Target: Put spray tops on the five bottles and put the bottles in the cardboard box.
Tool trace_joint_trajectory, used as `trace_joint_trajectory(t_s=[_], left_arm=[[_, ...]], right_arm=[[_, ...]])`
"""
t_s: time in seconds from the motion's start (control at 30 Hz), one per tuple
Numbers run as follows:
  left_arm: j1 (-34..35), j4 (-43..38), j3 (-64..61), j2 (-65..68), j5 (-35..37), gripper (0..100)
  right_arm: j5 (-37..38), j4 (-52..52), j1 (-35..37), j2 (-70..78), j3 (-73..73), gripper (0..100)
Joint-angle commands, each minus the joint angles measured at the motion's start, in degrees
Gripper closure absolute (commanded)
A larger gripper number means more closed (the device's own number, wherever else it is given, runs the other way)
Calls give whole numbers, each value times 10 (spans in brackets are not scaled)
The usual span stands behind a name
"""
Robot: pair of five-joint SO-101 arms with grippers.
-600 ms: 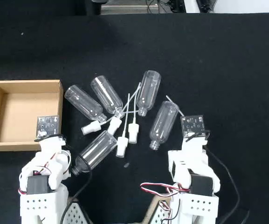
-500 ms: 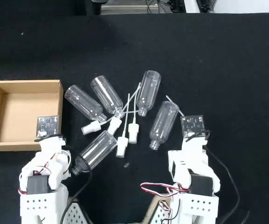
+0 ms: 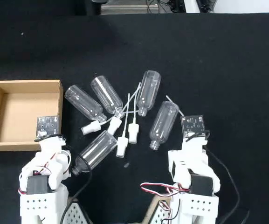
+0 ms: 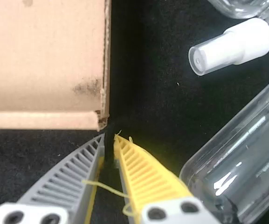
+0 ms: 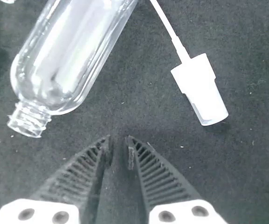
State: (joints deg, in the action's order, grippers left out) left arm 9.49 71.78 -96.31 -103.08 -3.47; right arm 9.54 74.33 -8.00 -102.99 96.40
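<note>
My left tool [image 4: 110, 149] is narrow, fingers nearly together and holding nothing, just off the near corner of the cardboard box [image 4: 41, 60]. My right tool [image 5: 119, 151] is likewise narrow and empty, near the open neck of one bottle [image 5: 64, 60] and a loose spray top [image 5: 200, 95]. Farther out, five uncapped bottles lie on their sides in a fan on the black surface [image 3: 227, 60] with spray tops loose between them, and the open box is on my left side.

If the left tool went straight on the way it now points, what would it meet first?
Most likely the corner of the cardboard box, which lies just ahead of the left tool. The clear bottle lies off to one side. Depth is unclear, so contact is only probable.
</note>
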Motion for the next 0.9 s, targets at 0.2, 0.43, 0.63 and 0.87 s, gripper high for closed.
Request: trace_joint_trajectory(t_s=[0.2,0.43,0.63,0.87], left_arm=[[-4,4,-11,-2,-3,967],[-8,4,-11,-2,-3,966],[-15,-1,-11,-3,-5,964],[-144,-21,-2,-3,-6,963]], right_arm=[[1,4,4,-55,0,978],[1,4,4,-55,0,978],[1,4,4,-55,0,978],[1,4,7,-55,0,978]])
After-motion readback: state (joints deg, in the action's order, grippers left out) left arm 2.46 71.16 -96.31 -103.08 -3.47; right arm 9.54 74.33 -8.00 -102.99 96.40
